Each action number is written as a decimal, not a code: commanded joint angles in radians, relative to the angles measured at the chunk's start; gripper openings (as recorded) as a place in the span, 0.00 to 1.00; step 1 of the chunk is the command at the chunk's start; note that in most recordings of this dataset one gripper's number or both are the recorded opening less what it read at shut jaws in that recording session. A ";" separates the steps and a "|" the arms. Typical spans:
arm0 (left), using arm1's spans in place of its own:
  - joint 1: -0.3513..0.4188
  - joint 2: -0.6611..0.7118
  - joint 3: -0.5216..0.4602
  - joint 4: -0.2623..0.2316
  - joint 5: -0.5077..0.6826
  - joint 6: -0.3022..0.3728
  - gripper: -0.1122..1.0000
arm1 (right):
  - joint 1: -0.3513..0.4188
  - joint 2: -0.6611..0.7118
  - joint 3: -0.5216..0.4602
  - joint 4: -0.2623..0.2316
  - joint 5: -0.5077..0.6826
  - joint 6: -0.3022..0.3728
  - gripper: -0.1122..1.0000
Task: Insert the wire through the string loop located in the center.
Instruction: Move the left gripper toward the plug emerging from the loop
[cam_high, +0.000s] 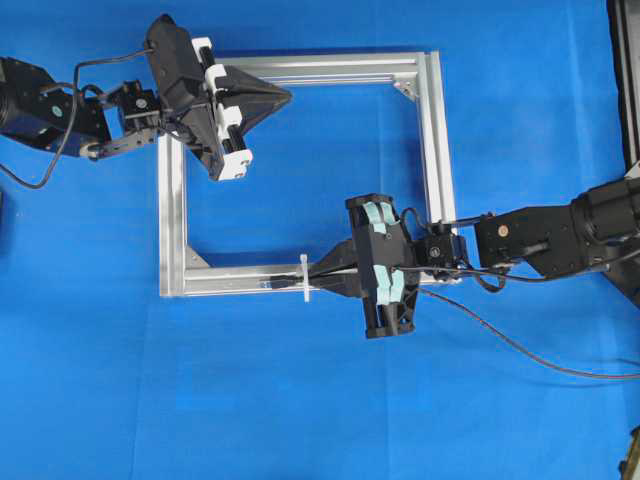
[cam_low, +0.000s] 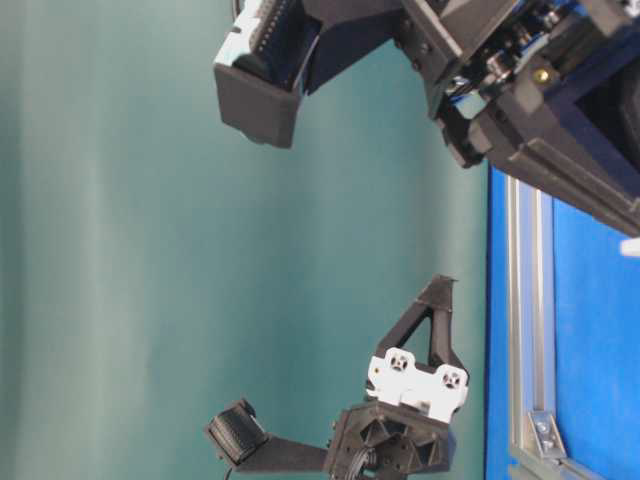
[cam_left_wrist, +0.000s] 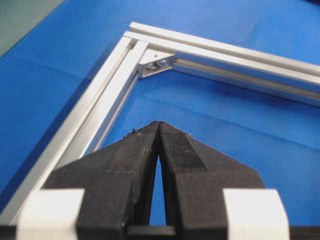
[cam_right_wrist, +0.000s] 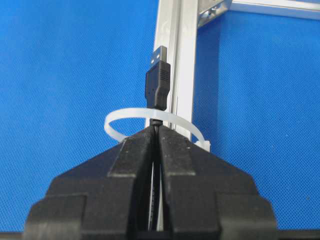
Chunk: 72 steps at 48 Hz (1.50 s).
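The wire (cam_high: 520, 346) trails in from the right across the blue cloth to my right gripper (cam_high: 320, 272), which is shut on it just behind the plug. In the right wrist view the black plug (cam_right_wrist: 157, 80) sticks out past the fingertips of my right gripper (cam_right_wrist: 156, 129) and stands within the ring of the white string loop (cam_right_wrist: 120, 119). From overhead the string loop (cam_high: 304, 278) sits on the bottom bar of the frame, with the plug tip (cam_high: 279, 285) just left of it. My left gripper (cam_high: 285, 97) is shut and empty over the frame's top left, also my left gripper (cam_left_wrist: 159, 124).
The square silver frame (cam_high: 436, 150) lies on a blue cloth; its corner bracket (cam_left_wrist: 159, 62) shows in the left wrist view and its bar (cam_right_wrist: 182, 65) in the right wrist view. A dark edge (cam_high: 625, 80) borders the cloth at the right.
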 joint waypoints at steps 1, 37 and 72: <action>-0.015 -0.028 -0.009 0.005 -0.006 0.000 0.10 | 0.002 -0.014 -0.015 0.003 -0.005 0.002 0.08; -0.327 -0.037 0.021 0.003 -0.006 -0.081 0.10 | 0.002 -0.012 -0.015 0.005 -0.005 0.002 0.08; -0.405 -0.043 0.026 0.005 -0.006 -0.106 0.10 | 0.002 -0.012 -0.012 0.003 -0.005 0.002 0.08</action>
